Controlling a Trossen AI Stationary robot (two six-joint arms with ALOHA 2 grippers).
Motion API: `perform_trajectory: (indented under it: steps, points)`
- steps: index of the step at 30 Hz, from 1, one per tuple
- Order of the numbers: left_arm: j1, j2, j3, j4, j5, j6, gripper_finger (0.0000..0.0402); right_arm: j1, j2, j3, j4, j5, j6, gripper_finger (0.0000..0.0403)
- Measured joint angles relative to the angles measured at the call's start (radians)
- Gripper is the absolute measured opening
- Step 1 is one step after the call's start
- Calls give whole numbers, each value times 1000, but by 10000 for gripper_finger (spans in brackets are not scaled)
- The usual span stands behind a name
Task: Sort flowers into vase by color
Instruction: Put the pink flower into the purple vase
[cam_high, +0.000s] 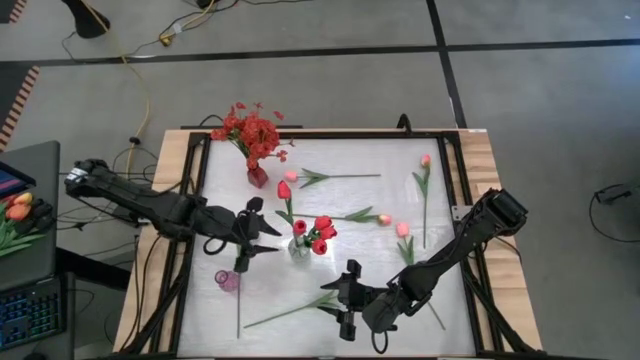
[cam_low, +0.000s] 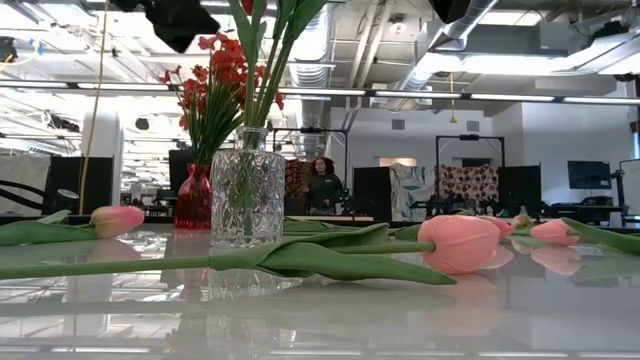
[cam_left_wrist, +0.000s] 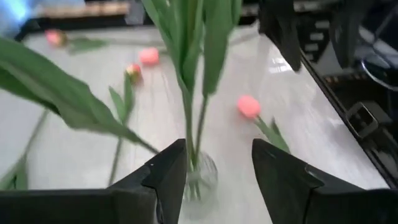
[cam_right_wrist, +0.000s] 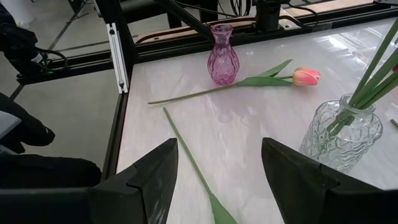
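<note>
Left gripper (cam_high: 262, 237) has its jaws released right beside the clear vase (cam_high: 298, 248) of red tulips (cam_high: 320, 233), so pulling back sloppy could tip it.

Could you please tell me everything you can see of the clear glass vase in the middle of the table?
The clear glass vase is small and rounded, with a dimpled, textured wall and a short neck. It stands upright near the table's middle and holds red tulips on green stems. The left gripper is open right beside it, not touching. Pink tulips lie around it.
</note>
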Motion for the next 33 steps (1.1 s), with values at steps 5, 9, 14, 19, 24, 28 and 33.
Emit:
perform_trajectory:
  steps: [5, 9, 14, 19, 24, 28, 33]
  points:
    - [-35, 0, 74, -249, 12, -70, 169, 0, 0, 0, 0, 0, 14, 258]
    - [-57, 1, 76, -357, 12, -159, 169, 0, 0, 0, -1, 0, 24, 258]
    - [-76, 1, 76, -435, 4, -250, 169, 0, 0, 0, -2, 0, 24, 258]
    - [-87, 1, 76, -450, 0, -281, 169, 1, 0, 0, -25, 0, 25, 258]
    - [-105, 1, 76, -460, -2, -299, 169, 6, 0, 0, -58, -15, 26, 258]
    - [-145, 1, 67, -438, -4, -328, 169, 6, 12, 0, -108, -66, 27, 258]
    - [-195, 4, 4, -304, -1, -343, 169, 7, 49, 0, -133, -87, 28, 258]
